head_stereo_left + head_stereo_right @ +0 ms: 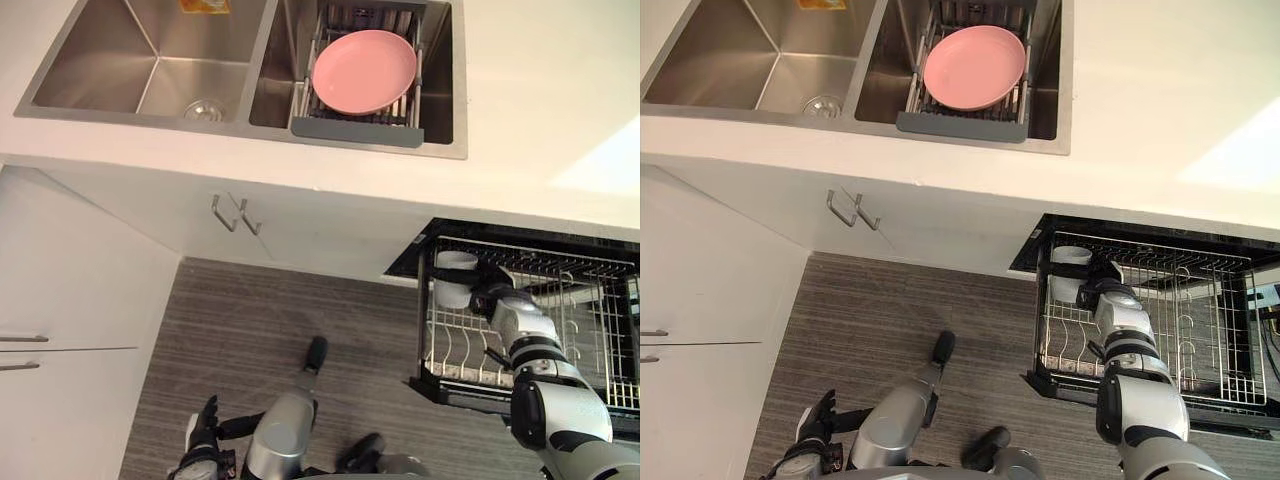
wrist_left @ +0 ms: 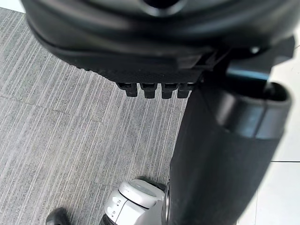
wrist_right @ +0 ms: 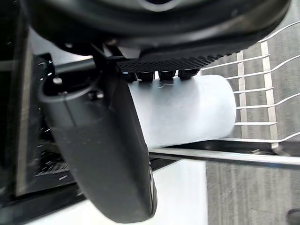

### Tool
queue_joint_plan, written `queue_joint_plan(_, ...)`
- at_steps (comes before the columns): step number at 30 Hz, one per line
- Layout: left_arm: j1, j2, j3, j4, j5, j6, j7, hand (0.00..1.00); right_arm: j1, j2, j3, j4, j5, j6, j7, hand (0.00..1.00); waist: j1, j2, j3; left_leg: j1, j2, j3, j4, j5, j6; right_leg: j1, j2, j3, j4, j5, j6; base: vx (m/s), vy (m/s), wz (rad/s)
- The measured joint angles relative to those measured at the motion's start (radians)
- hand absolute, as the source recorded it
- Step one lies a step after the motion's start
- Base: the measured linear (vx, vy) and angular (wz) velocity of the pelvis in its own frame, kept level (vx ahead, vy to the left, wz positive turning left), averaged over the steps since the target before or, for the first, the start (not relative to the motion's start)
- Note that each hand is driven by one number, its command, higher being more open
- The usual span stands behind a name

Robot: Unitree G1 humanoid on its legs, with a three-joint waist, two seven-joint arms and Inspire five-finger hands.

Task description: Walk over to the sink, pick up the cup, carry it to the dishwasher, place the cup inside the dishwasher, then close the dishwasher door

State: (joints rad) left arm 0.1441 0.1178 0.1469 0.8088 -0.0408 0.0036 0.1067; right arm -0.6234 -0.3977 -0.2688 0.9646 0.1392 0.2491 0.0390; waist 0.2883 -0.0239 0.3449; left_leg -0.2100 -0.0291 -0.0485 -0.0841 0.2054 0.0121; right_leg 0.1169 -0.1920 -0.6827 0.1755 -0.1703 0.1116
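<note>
1. Nearest, the left hand [image 1: 203,440] hangs low above the floor, fingers loose and apart, holding nothing.
2. Further out, the right hand [image 1: 487,292] reaches into the open dishwasher's rack [image 1: 585,300], thumb and fingers clasped round the white cup [image 1: 453,277], which sits at the rack's corner nearest the desk [image 1: 540,120].
3. Progress, as a judgement: fetching and carrying look done. Letting go, pulling the arm clear and closing the door remain.
4. Farthest, the sink [image 1: 100,70] holds a pink plate [image 1: 364,70].
</note>
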Motion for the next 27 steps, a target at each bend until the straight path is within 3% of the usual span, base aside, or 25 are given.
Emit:
queue_joint_plan(6, 0.001, 0.019, -0.003, -0.016, 0.000, 0.012, 0.003, 1.00, 0.017, 0.011, 0.042, -0.050, 0.081, -0.029, 0.030, 1.00, -0.014, -0.039, -0.004, 0.021, 0.020, 0.016, -0.001, 0.002, -0.002, 0.009, 0.020, 0.069, -0.019, 0.019, 0.016, 0.01, -0.034, -0.13)
queue_joint_plan(11, 0.033, 0.032, 0.003, -0.006, 0.000, 0.011, 0.027, 1.00, 0.127, 0.015, 0.083, -0.242, 0.099, -0.042, 0.041, 1.00, -0.062, -0.067, -0.023, 0.051, 0.024, 0.039, -0.004, 0.004, -0.005, 0.025, 0.020, 0.134, -0.034, 0.030, 0.031, -0.07, 0.013, -0.20)
queue_joint_plan(14, 0.048, 0.041, 0.006, 0.032, -0.030, -0.005, 0.059, 1.00, 0.234, 0.067, 0.084, -0.408, 0.111, -0.035, 0.035, 1.00, -0.084, -0.086, -0.036, 0.073, 0.028, 0.068, -0.008, 0.001, -0.010, 0.032, 0.017, 0.162, -0.041, 0.029, 0.031, -0.10, 0.022, -0.31)
queue_joint_plan(19, 0.137, 0.005, 0.052, 0.005, -0.126, -0.083, 0.063, 1.00, 0.411, 0.155, 0.085, -0.697, 0.060, -0.039, 0.016, 1.00, -0.111, -0.083, -0.060, 0.092, 0.030, 0.092, -0.001, 0.003, -0.017, 0.064, 0.027, 0.185, -0.082, 0.023, 0.023, -0.13, 0.003, -0.15)
queue_joint_plan(22, 0.175, -0.010, 0.053, -0.019, -0.219, -0.127, 0.013, 1.00, 0.453, 0.159, 0.082, -0.750, 0.015, -0.067, -0.011, 1.00, -0.114, -0.043, -0.079, 0.043, 0.056, 0.058, -0.002, 0.025, -0.026, 0.023, 0.059, 0.161, -0.083, 0.014, -0.001, -0.19, -0.038, 0.22)
queue_joint_plan(24, 0.197, -0.019, 0.056, -0.025, -0.241, -0.134, -0.016, 1.00, 0.464, 0.158, 0.072, -0.779, 0.015, -0.069, -0.015, 1.00, -0.115, -0.042, -0.085, 0.003, 0.070, 0.153, 0.028, -0.063, -0.026, -0.005, 0.055, 0.148, -0.092, 0.038, -0.027, -0.14, 0.004, 0.29)
queue_joint_plan(25, 0.200, -0.040, 0.074, -0.027, -0.243, -0.136, -0.032, 1.00, 0.482, 0.154, 0.042, -0.827, 0.016, -0.076, -0.012, 1.00, -0.132, -0.041, -0.085, -0.072, 0.099, 0.274, 0.184, -0.131, 0.048, -0.024, 0.041, 0.120, -0.100, 0.059, -0.024, -0.07, 0.034, 0.56)
queue_joint_plan(27, 0.228, -0.080, 0.110, -0.017, -0.239, -0.143, -0.048, 1.00, 0.525, 0.149, -0.019, -0.891, 0.031, -0.096, -0.010, 1.00, -0.162, -0.002, -0.100, -0.103, 0.181, 0.421, 0.442, -0.229, 0.074, -0.018, 0.041, 0.079, -0.077, 0.068, -0.011, -0.03, 0.061, 0.72)
